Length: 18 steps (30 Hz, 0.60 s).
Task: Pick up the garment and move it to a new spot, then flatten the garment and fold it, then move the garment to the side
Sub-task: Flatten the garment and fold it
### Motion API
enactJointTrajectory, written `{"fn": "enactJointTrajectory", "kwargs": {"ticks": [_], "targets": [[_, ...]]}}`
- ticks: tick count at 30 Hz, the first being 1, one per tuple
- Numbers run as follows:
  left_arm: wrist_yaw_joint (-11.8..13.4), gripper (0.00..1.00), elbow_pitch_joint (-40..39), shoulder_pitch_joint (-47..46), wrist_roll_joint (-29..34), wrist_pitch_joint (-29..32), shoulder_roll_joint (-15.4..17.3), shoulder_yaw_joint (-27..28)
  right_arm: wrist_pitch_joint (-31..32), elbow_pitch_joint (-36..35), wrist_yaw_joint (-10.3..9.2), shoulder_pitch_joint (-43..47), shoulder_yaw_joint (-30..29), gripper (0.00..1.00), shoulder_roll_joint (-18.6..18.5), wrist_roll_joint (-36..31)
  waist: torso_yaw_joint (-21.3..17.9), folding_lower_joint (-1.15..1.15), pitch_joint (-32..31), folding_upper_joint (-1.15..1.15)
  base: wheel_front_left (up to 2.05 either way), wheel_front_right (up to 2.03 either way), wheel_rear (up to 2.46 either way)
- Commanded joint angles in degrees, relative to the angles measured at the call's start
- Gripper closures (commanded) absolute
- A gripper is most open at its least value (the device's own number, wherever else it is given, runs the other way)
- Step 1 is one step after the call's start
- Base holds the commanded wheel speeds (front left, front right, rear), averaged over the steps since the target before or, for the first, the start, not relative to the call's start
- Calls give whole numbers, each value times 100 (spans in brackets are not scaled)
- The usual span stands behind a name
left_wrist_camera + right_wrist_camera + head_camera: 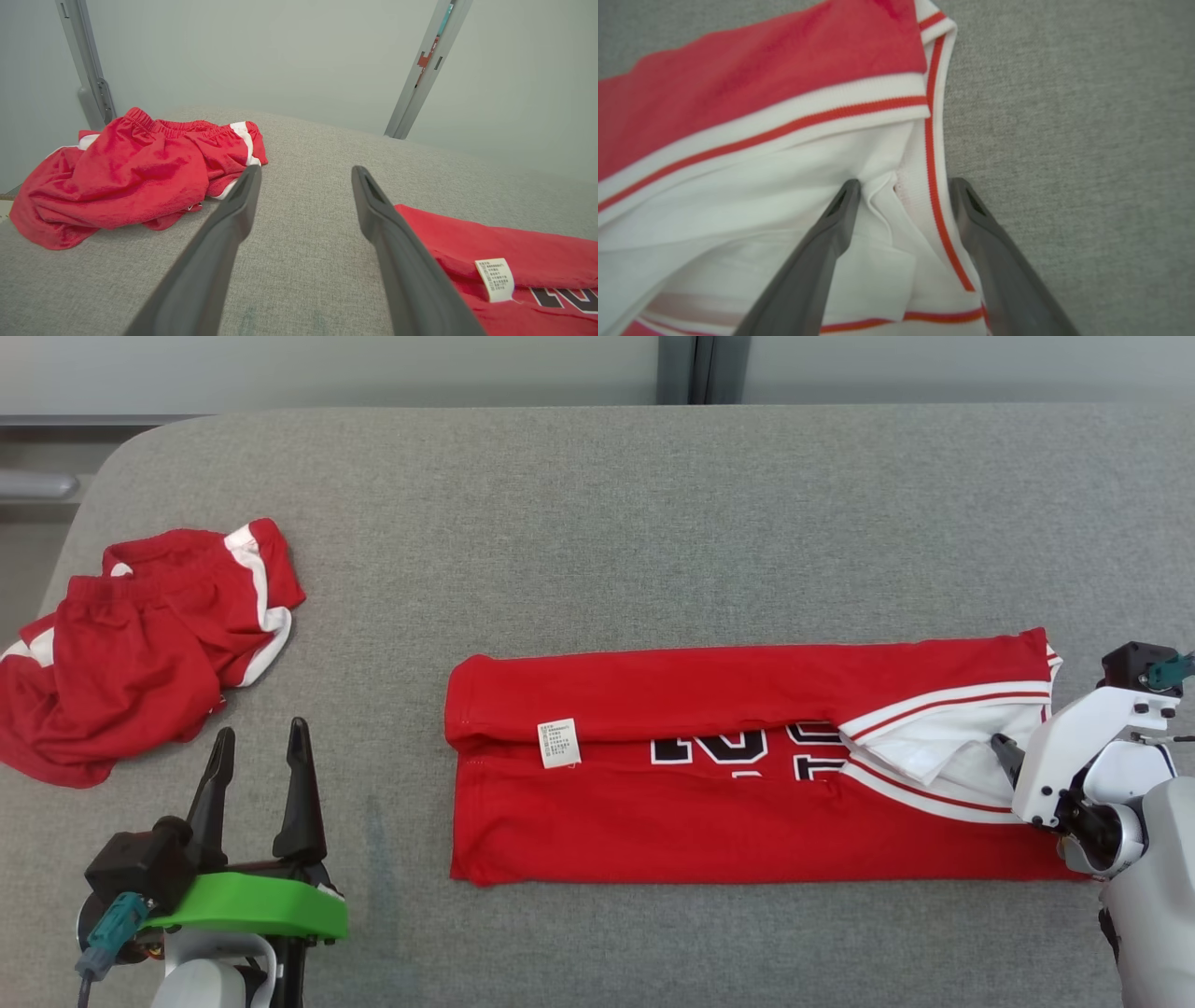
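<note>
Head view: the red jersey is laid on the grey table as a long band, its axis running left to right. Its white-trimmed right end is straddled by the right gripper, fingers wide, nothing pinched yet. The left gripper, also wide, is seen well apart from the hem end.

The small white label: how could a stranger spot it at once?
On the grey table, find the long red jersey folded lengthwise in the middle. Near its left end, on the edge of the upper fold, lies a small white label. Unlike the jersey's white trim at the right end, it is a tiny printed rectangle.
</note>
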Motion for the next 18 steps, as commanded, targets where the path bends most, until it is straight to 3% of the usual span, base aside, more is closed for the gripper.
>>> {"fn": "enactJointTrajectory", "kwargs": {"ticks": [1, 2, 18], "targets": [[-35, 0, 15, -103, 26, 0, 29, 36, 10, 174, -2, 50, 95, 55, 91, 60, -13, 0, 2, 0, 0, 0, 0], [-32, 0, 14, -100, 32, 0, 37, 51, -31, 201, -2, 7, 149, 100, 101, 93, -33, 0, 3, 0, 0, 0, 0], [-69, 0, -31, 82, 109, 0, 27, 170, -585, -236, -7, -11, -722, 100, -776, -362, -396, 0, -156, 0, 0, 0, 0]]}}
